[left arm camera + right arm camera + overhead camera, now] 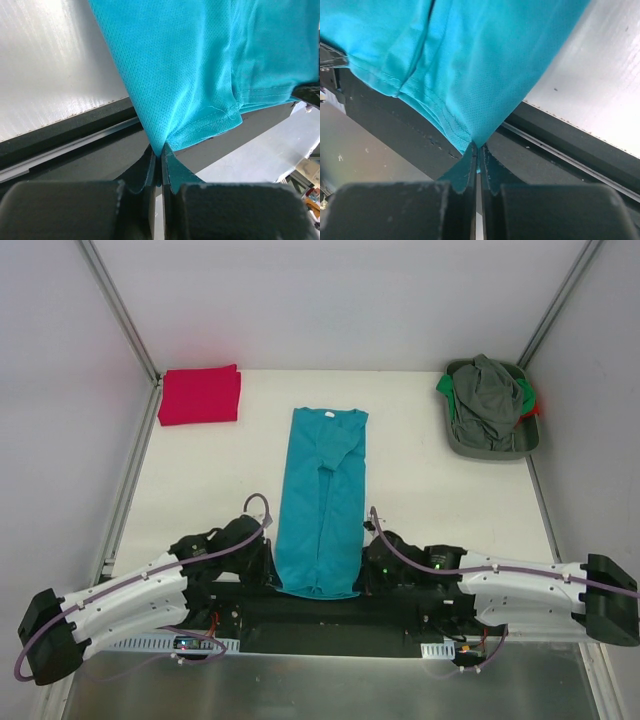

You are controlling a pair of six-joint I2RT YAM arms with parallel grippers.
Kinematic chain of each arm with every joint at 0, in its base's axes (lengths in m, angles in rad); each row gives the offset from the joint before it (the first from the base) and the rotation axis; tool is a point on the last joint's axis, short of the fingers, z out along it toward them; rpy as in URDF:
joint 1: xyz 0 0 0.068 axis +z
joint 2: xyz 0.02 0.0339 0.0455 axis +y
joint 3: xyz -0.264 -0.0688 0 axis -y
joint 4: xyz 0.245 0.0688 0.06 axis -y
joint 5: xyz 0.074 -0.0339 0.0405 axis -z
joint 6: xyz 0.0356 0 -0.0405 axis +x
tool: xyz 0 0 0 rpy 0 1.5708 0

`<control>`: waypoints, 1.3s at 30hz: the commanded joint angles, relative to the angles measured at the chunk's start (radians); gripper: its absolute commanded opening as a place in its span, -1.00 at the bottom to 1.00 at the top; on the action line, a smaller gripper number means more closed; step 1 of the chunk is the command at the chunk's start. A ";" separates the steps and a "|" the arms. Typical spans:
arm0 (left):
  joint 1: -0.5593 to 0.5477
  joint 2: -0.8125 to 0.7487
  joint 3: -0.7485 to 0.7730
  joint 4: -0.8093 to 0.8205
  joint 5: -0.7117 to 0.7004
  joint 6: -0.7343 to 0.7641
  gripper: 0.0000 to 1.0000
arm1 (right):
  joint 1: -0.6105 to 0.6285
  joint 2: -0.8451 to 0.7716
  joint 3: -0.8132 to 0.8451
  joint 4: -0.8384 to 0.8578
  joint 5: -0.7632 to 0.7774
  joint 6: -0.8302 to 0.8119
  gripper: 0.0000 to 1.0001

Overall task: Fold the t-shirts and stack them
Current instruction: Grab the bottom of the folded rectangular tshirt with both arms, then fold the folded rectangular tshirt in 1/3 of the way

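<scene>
Our left gripper [159, 159] and right gripper [477, 150] are each clamped on a hem corner of the teal t-shirt [322, 505], which lies flat, lengthwise ahead. We judge these thin pinches may slip, or uneven lifting may skew the fold. Farther back-left sits the folded red t-shirt [200, 395].

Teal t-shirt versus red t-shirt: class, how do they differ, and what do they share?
Teal t-shirt: long strip, mid-table; red t-shirt: compact folded rectangle, far-left corner. Left tool and right tool pinch the teal one's hem; nothing touches the red one. Both are plain cloth.
</scene>
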 commanded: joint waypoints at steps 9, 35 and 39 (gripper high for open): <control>-0.005 0.130 0.246 -0.039 -0.213 0.075 -1.00 | -0.086 -0.048 0.132 -0.093 0.184 -0.091 -0.99; 0.321 0.831 0.814 0.031 -0.196 0.472 -1.00 | -0.613 0.423 0.530 0.070 0.020 -0.491 -0.99; 0.349 0.882 0.835 0.057 -0.169 0.489 -1.00 | -0.650 0.490 0.577 0.070 -0.020 -0.517 -0.99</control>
